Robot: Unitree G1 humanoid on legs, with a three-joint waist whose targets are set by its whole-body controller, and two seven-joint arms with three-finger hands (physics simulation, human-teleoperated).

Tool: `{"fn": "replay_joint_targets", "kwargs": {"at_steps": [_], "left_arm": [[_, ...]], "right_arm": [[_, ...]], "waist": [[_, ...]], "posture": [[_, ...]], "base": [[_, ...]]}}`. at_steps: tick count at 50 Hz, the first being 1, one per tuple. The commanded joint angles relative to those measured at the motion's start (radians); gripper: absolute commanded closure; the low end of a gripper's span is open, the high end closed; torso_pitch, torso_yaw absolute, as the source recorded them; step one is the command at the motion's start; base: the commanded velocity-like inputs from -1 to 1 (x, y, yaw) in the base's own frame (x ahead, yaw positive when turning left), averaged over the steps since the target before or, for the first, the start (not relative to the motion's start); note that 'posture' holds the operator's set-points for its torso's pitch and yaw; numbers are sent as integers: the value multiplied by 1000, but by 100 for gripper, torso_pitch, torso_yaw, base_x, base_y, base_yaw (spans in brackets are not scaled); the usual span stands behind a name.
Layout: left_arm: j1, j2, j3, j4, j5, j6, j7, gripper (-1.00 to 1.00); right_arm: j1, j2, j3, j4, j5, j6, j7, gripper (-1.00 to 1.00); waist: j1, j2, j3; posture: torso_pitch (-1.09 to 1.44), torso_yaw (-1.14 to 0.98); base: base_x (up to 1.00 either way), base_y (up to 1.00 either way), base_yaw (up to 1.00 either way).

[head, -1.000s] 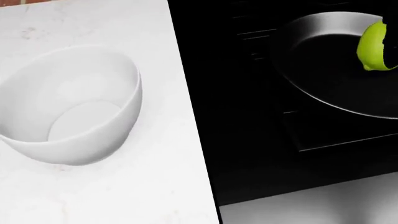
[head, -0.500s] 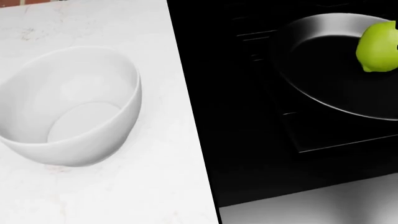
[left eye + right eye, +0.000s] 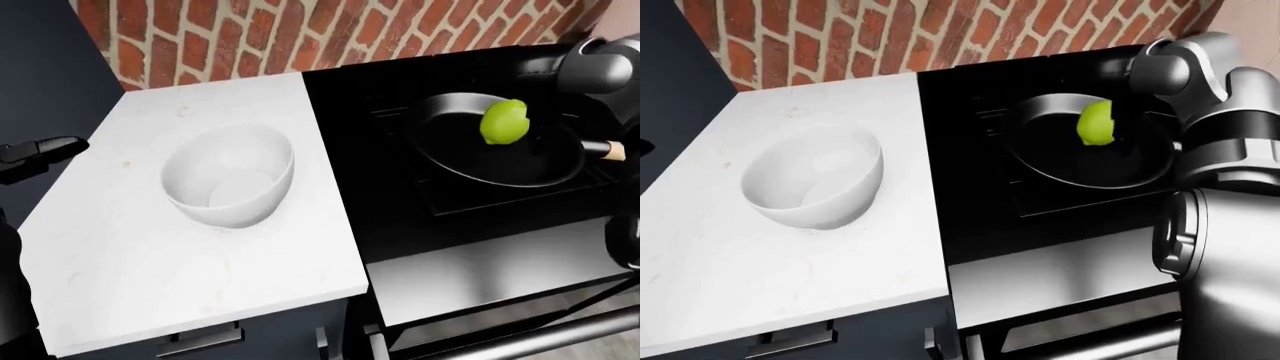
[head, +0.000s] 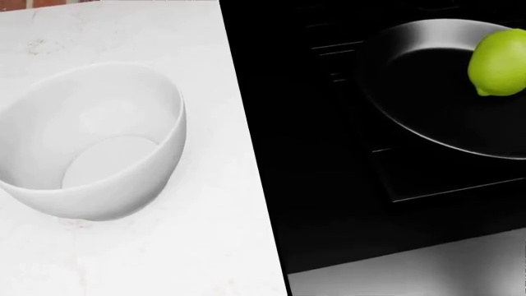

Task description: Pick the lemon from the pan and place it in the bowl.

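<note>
Lemon: yellow-green, sitting in the right part of the pan, seen in all three views. In the right-eye view a dark part of my right arm is overlapping its right edge, so I cannot tell whether anything is touching it.

Pan: black, round, lying on the black stove at the right of the left-eye view; its handle is pointing right, with a pale tip.

Bowl: white, upright and showing only its own white inside, standing on the white counter well apart from the pan, near the counter's right edge.

Right hand: I am looking for its fingers and not finding them in any view. Only the arm's grey joints are showing, reaching in above the pan from the right (whether the hand is wide or narrow, I cannot tell).

Left hand: a dark shape is showing at the left edge of the left-eye view, beyond the counter's edge and well apart from the bowl; too little of it is showing for me to tell how its fingers are standing.

Brick wall: red, running along the top of both eye views.
</note>
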Motion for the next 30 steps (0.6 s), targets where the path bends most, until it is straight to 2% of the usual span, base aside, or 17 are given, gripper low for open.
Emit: {"fn": "replay_joint_targets", "kwargs": {"at_steps": [1,23,24,30], "left_arm": [[-20,24,16,-30,0,-28,-1,-100],[-10,19,21,-30,-1,-34,-4,-100],[-10,19,21,-30,-1,-34,-4,-100],[-7,18,23,-31,-2,-33,-5,-100]], "right_arm": [[-34,-6,-11,-33,14,8,-27,-100],[-7,26,-12,-16,7,45,-55,-100],[-7,26,-11,-16,6,47,-54,-72],[0,23,-8,-14,-1,51,-55,-66]], "waist": [[1,1,-26],[2,1,-29],[2,0,-29],[3,0,-30]], "posture": [[0,0],[0,0],[0,0],[0,0]], "base": [[0,0,0],[0,0,0],[0,0,0],[0,0,0]]}}
